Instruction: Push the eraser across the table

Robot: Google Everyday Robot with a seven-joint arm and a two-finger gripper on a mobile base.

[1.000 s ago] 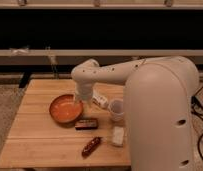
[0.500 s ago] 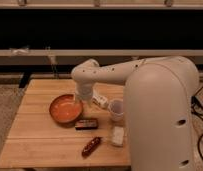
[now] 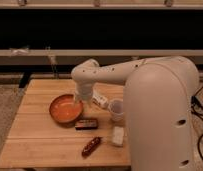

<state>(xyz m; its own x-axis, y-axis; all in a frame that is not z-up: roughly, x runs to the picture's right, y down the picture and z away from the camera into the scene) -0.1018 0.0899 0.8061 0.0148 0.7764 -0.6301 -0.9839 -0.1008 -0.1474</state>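
The eraser [image 3: 87, 123], a small flat dark block, lies on the wooden table [image 3: 40, 145] just below and right of the orange bowl [image 3: 64, 110]. My gripper [image 3: 78, 105] hangs from the white arm over the bowl's right rim, a little above and left of the eraser and not touching it. It looks open and nothing shows between its fingers.
A reddish-brown glossy oblong object [image 3: 91, 146] lies near the front edge. A small white packet [image 3: 117, 136] and a clear cup [image 3: 116, 110] stand right of the eraser. A white item [image 3: 100, 99] lies behind the gripper. The robot's large white body [image 3: 165, 120] covers the table's right side.
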